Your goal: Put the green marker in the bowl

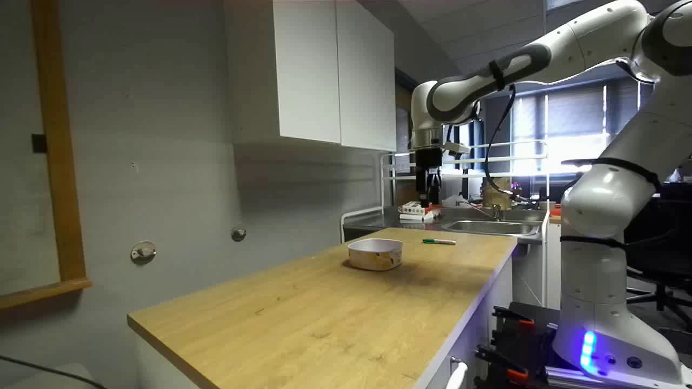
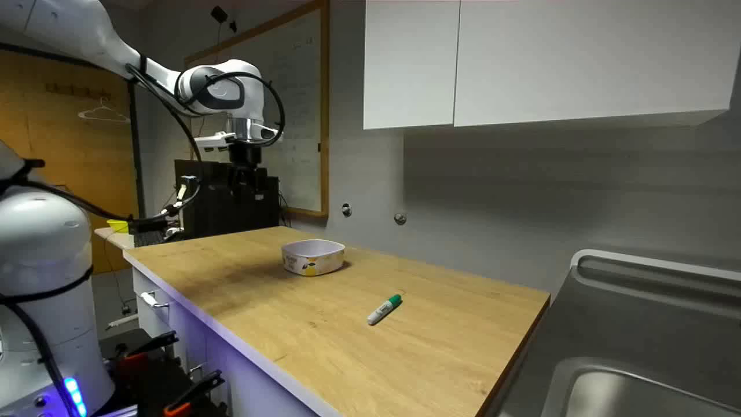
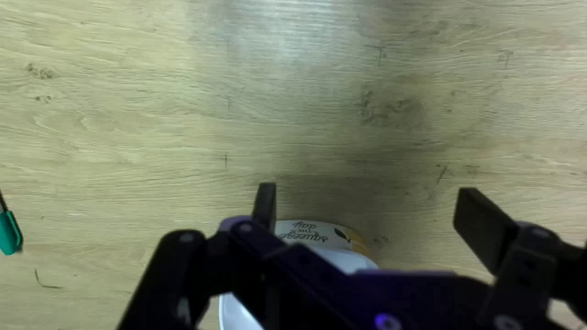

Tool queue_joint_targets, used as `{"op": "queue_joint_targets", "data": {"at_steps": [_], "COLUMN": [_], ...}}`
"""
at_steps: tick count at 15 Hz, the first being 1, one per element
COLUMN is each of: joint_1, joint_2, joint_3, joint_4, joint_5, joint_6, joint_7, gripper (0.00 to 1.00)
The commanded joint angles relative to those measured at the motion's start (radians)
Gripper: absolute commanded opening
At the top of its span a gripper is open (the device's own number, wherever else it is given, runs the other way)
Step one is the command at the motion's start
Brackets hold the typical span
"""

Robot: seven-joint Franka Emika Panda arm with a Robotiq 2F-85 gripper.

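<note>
The green marker (image 1: 439, 241) lies flat on the wooden counter, with a green cap and a whitish body. It also lies there in an exterior view (image 2: 384, 310), and its green end shows at the left edge of the wrist view (image 3: 9, 233). The bowl (image 1: 376, 255) is whitish with a lemon print and stands upright on the counter (image 2: 313, 258). In the wrist view the bowl (image 3: 316, 233) is partly hidden behind my gripper (image 3: 367, 201). My gripper is open and empty. In both exterior views it hangs well above the counter (image 1: 429, 197), pointing down (image 2: 246, 188), apart from marker and bowl.
The wooden counter (image 1: 303, 324) runs along a grey wall. White wall cabinets (image 1: 308, 70) hang above it. A metal sink (image 1: 489, 227) adjoins the counter's end. A white rail rack (image 1: 383, 181) and a small box (image 1: 413, 209) stand beyond that end.
</note>
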Motion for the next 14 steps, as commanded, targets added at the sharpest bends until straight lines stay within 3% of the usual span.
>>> {"op": "queue_joint_targets", "data": {"at_steps": [1, 14], "joint_1": [0.003, 0.000], "joint_2": [0.000, 0.006], "joint_3": [-0.002, 0.005], "joint_4": [0.002, -0.001], "joint_5": [-0.001, -0.012], "joint_6": [-0.002, 0.009], "joint_7": [0.002, 0.009], "gripper": [1.00, 1.00]}}
